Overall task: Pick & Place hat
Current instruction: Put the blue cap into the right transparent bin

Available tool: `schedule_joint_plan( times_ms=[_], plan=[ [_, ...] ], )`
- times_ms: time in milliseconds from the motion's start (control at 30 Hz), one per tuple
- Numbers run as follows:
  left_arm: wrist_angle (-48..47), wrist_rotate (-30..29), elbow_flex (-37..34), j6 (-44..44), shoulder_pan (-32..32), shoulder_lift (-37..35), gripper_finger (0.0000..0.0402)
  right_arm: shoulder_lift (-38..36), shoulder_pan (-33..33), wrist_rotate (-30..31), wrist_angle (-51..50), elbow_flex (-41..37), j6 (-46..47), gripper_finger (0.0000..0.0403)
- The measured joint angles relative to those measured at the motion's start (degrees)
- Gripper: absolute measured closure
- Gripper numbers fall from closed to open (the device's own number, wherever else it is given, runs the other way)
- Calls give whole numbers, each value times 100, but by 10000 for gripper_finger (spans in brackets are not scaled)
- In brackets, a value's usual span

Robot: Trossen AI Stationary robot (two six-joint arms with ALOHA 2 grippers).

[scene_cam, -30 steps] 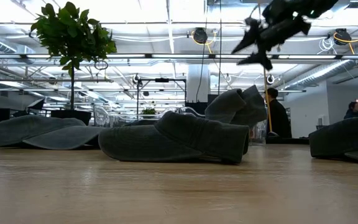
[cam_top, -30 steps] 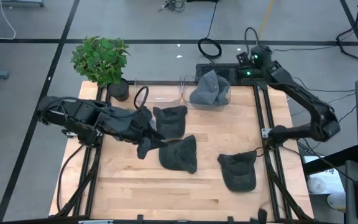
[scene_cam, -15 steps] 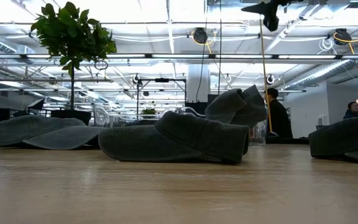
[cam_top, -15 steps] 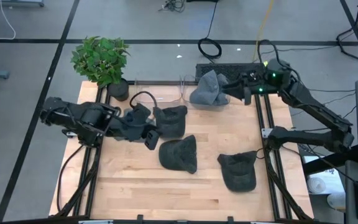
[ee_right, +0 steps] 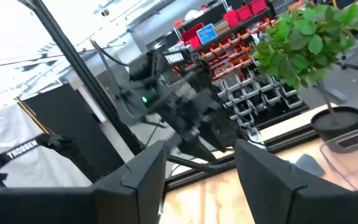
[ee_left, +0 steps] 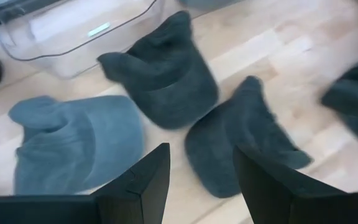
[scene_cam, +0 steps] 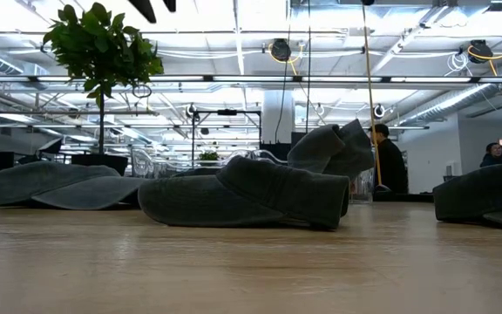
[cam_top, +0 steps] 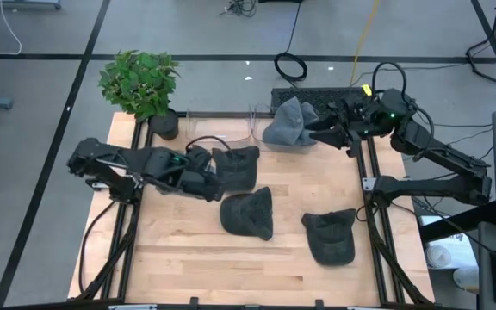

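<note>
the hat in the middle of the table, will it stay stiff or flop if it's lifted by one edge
The middle hat looks like soft woven cloth, slumped and creased on the table, so it would probably sag. In the low view it lies low and folded, so it seems light and unlikely to roll.

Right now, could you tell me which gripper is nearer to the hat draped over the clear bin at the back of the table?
The right gripper; it hovers just beside that hat. The left gripper is farther off, over the hats nearer the table's middle.

Four hats [cam_top: 248, 213] lie on the table; a fifth, seemingly crumpled, sits in the bin [cam_top: 289, 125].
</note>
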Motion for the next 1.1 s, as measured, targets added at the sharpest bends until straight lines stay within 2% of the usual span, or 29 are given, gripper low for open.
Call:
schedule_joint_plan(
  times_ms=[100,267,533,900,1100],
  plan=[
    [-62,11,0,0,138,165,215,2,3,-33,63,1,184,220],
    [-458,59,0,-110,440,480,215,4,5,-452,140,-1,363,220],
    [-646,98,0,-72,731,1120,215,4,80,-464,140,1,340,220],
    [-759,90,-15,-256,752,2175,215,5,80,-466,140,1,339,220],
    [-753,143,-365,-475,749,2483,215,7,80,-464,138,1,339,220]
  ],
)
